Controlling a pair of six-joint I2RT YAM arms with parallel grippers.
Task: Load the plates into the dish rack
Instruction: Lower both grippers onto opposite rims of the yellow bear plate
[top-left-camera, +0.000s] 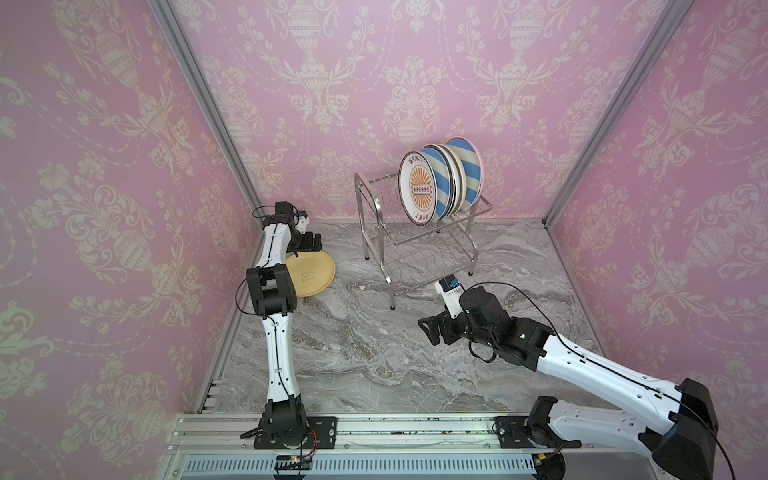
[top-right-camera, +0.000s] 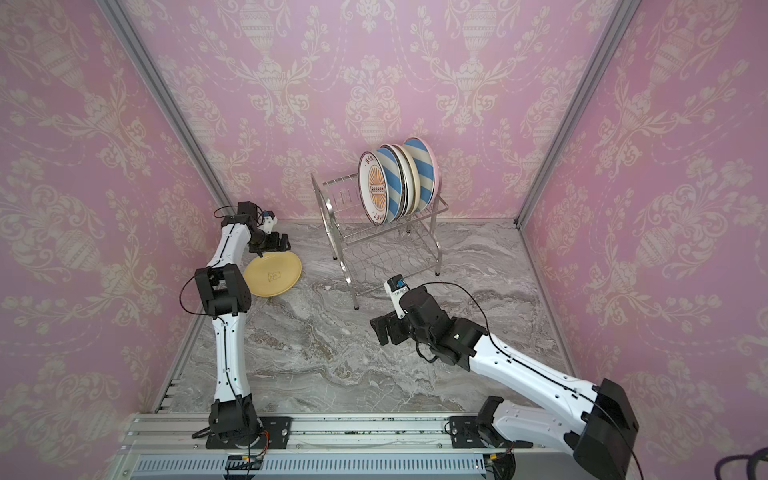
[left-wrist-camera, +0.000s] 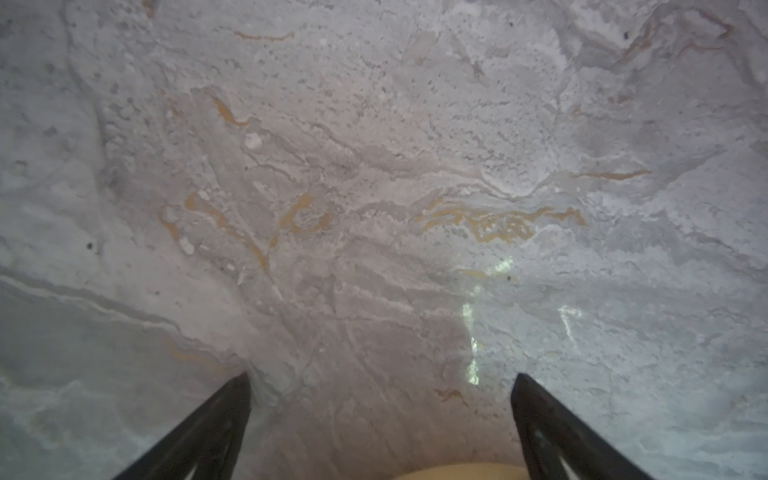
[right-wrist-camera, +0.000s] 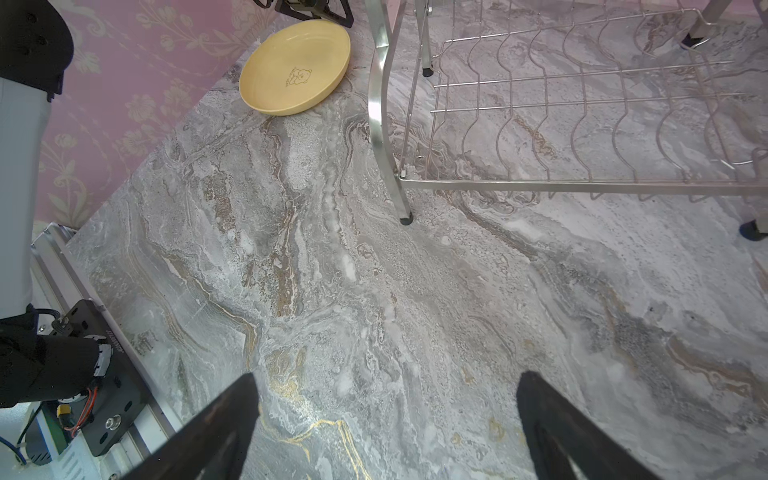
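Yellow plate (top-left-camera: 311, 274): flat on the marble tabletop (top-left-camera: 374, 365), far left, well apart from the dish rack (right-wrist-camera: 378, 112).
Risk: the rim looks low and slick, so a shallow pinch could skid it toward the wall or drop it mid-lift.
Left claw (top-left-camera: 312, 243): jaws wide apart at the plate's far rim, gripping nothing.
Racked plates (top-left-camera: 419, 189): standing on edge in the upper tier.
Right claw (top-left-camera: 428, 330): spread wide, empty, hovering before the rack.

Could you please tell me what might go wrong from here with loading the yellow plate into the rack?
The yellow plate lies flat on the table, and the open left gripper is at its far rim: a rim pinch may slip or shove it. The plates in the dish rack lean together on the upper tier; sliding another in beside the sunburst plate could knock them.
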